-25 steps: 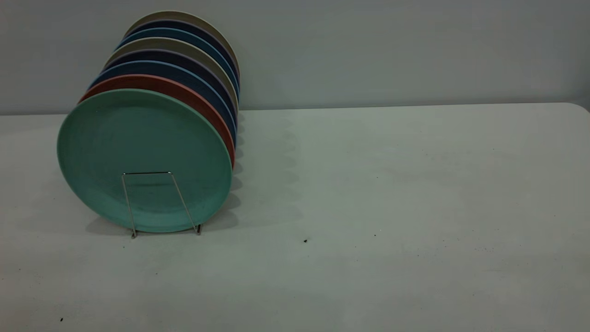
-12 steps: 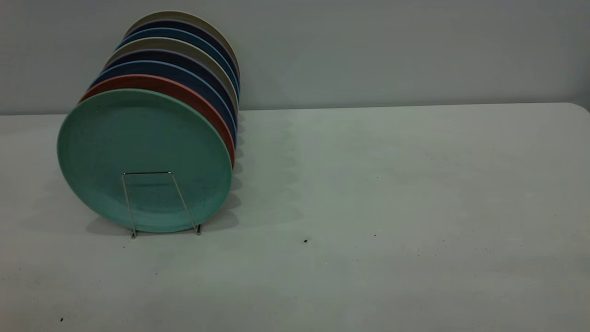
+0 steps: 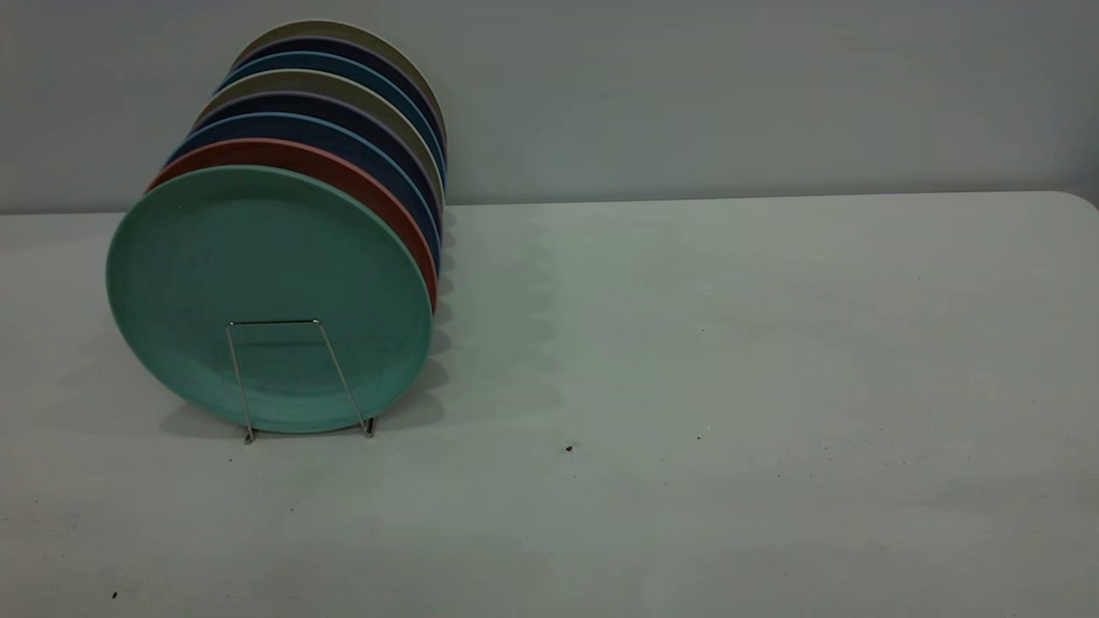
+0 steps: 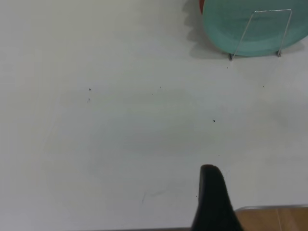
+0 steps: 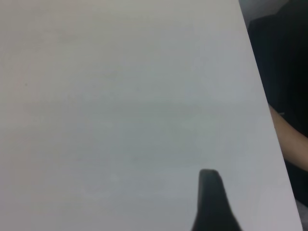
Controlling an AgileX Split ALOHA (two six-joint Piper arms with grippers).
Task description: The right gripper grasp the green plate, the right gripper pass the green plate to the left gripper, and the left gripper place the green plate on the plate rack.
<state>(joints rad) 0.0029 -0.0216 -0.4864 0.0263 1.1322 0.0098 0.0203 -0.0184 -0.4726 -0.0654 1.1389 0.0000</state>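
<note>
Exterior view shows the green plate (image 3: 269,296) standing on edge at the front of the plate rack (image 3: 296,378), leaning back against a salmon-red plate (image 3: 361,184), with 6 more plates in dark blue, beige and teal lined up behind it. 1 trapezoid wire loop of the rack crosses the lower face of the green plate. The rack sits at the left side of the pale table (image 3: 730,343), near its far edge, and neither arm appears in this view

Left wrist view looks down on the table with the green plate and the front loop of the rack far off; only 1 dark fingertip of the left gripper (image 4: 214,202) shows, holding nothing, and I cannot tell how wide it stands. Right wrist view shows bare tabletop and 1 dark fingertip of the right gripper (image 5: 213,202), also holding nothing, its opening impossible to judge
</note>
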